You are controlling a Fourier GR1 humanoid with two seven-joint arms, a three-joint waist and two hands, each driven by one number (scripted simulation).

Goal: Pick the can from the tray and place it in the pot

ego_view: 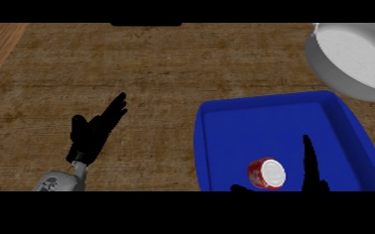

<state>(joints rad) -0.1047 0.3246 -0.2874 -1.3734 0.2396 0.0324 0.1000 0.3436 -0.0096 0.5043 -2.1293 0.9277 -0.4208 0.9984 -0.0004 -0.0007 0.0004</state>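
**Q:** Looking down from your head, where is the can?

**A:** The red can (266, 173) sits in the near part of the blue tray (264, 124), close to the lower edge of my view. It seems to lie on its side, with its pale end showing. It has not been lifted.

**Q:** And your right hand?

**A:** My right hand (308, 164) comes in from the bottom, over the tray. Its fingers are straight and point away from me just to the right of the can, and the thumb is spread out to the can's left. The can lies in the gap between them, but nothing is curled round it. I cannot tell whether any finger touches it.

**Q:** The left one?

**A:** My left hand (93, 131) rests over the brown counter (147, 69), well to the left of the tray, its fingers straight and holding nothing.

**Q:** So how far along are you?

**A:** Early, I judge. The grey pot (343, 54) stands at the far right, beyond the tray's far corner, and only part of it is in view. I have yet to close on the can, raise it, carry it across to the pot and let it go inside.
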